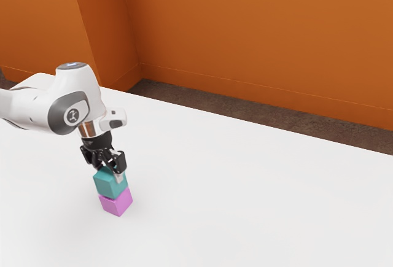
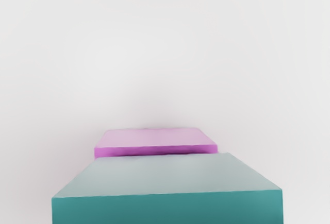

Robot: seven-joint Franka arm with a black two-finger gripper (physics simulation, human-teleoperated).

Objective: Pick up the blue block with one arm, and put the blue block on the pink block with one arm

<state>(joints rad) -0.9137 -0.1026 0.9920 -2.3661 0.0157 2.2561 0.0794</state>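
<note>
The blue block [image 1: 111,185], teal in colour, sits on top of the pink block [image 1: 116,203] near the exterior view's lower left, on the white table [image 1: 245,181]. My gripper [image 1: 110,167] points straight down over the stack. Its black fingers [image 1: 120,162] grip the upper part of the blue block from two sides. In the wrist view the blue block [image 2: 170,193] lies large just under my hand, and the pink block's top [image 2: 154,140] peeks out beyond it, one level lower.
The white table stretches wide toward the exterior view's right. A dark floor strip [image 1: 258,110] and orange walls [image 1: 245,27] lie behind the table's far edge.
</note>
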